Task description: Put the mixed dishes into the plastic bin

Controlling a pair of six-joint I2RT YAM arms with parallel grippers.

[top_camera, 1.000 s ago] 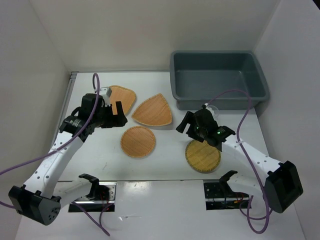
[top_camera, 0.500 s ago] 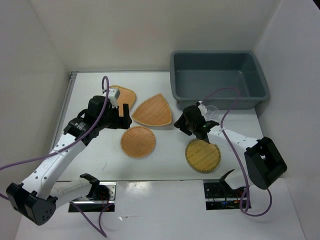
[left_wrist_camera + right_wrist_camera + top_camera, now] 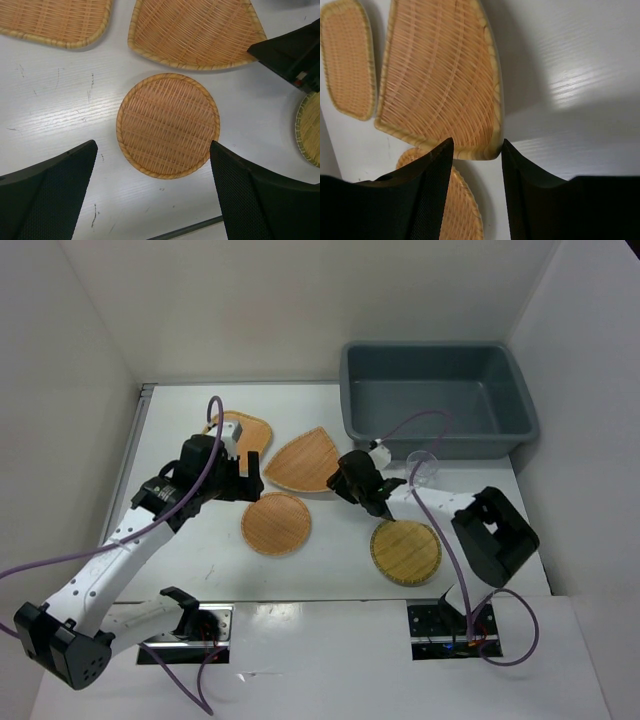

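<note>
right gripper: the right gripper (image 3: pixel 477 145) is closing on the near corner rim of the middle triangular plate (image 3: pixel 440 80), one finger over the weave and one against the outer rim
plate position: on the table (image 3: pixel 330 560) left of the plastic bin (image 3: pixel 350 390); the shadow under the side at the gripper suggests that edge is tipped up, not certain
left gripper: the left gripper (image 3: pixel 152 145) is spread wide above the round plate (image 3: pixel 167 125), touching nothing
step in hand: closing on the triangular plate for the bin
do it well: grip will be at a corner only, so lift slowly and keep the plate near level; it may swing or slip from the pinch
path: carry right and away, high enough to clear the bin's rolled rim; avoid the glass cup (image 3: pixel 425 465) standing just beside the bin
release: open the jaws only once the plate is well inside the bin walls
others: paler round plate (image 3: pixel 405 552) and far triangular plate (image 3: pixel 245 430) lie flat on the table
bin: no dishes visible inside
</note>
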